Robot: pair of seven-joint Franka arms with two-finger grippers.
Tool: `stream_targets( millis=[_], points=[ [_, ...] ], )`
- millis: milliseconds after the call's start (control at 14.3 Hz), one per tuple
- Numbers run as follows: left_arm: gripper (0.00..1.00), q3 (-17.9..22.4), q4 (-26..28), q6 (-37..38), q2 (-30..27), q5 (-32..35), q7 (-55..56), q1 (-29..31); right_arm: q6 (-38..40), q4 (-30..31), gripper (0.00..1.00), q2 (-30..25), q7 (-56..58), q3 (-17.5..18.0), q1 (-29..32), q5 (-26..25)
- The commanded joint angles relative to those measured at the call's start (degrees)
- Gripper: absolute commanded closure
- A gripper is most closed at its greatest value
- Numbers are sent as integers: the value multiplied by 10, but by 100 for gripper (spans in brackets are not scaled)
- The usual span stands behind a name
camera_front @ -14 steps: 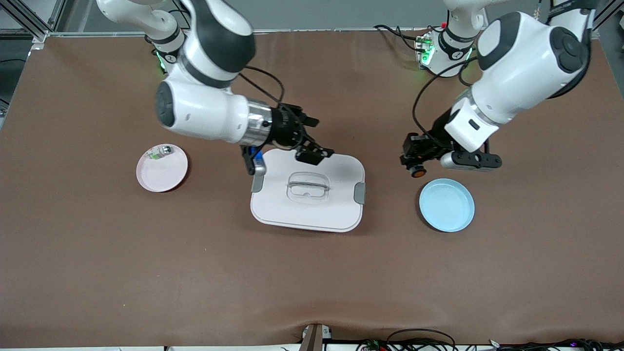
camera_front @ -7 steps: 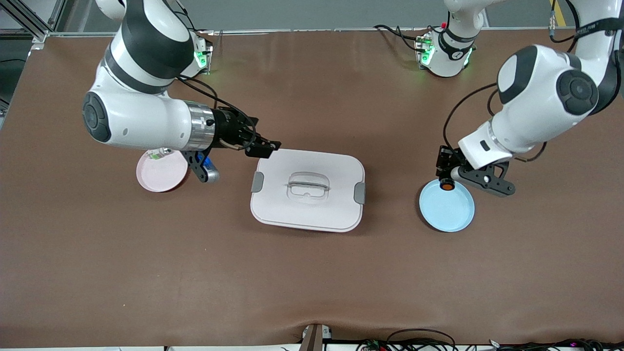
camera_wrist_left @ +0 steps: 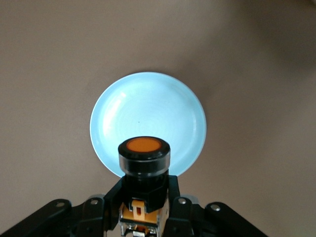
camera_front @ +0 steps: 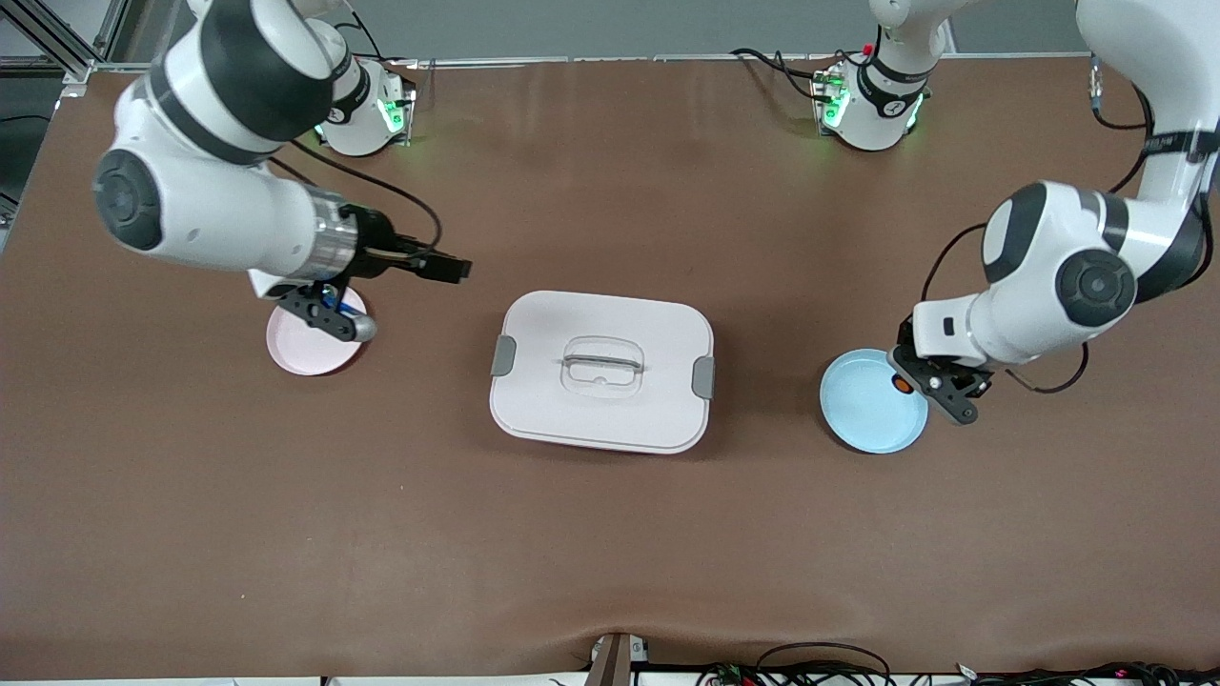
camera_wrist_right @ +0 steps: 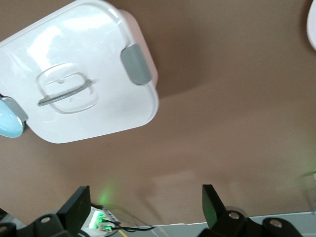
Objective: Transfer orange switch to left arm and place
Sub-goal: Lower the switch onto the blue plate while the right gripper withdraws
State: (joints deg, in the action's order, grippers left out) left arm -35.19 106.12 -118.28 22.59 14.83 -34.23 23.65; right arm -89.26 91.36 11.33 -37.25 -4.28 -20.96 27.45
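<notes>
We judged the left hand [camera_front: 913, 378], clamped on the orange switch [camera_front: 900, 383] over the blue plate's [camera_front: 863, 419] three-o'clock rim, might drop it onto the table [camera_front: 610, 534], while the empty, spread right hand [camera_front: 448, 270] moved away to the left.

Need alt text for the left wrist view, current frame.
The left gripper holds the small black cylindrical switch with a round orange cap upright between its black fingers, above the round light-blue plate. The plate lies on the brown table surface, its nearer rim hidden by the switch.
</notes>
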Motion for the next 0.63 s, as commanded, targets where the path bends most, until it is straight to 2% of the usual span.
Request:
stream_targets(
  millis=[0,140,349,559],
  points=[
    [100,-7,3,-10,34,32,-59,-1,5,40,0,-28,85,9,36,-56],
    [100,-7,5,-30,53,64,-93,0,1,46,0,-31,113,10,37,-114],
    [100,-8,1,-67,87,133,-147,-3,-6,59,0,-29,219,9,88,-132],
    [100,-8,3,-106,120,137,-212,17,-43,88,0,-34,270,9,105,-174]
  ],
)
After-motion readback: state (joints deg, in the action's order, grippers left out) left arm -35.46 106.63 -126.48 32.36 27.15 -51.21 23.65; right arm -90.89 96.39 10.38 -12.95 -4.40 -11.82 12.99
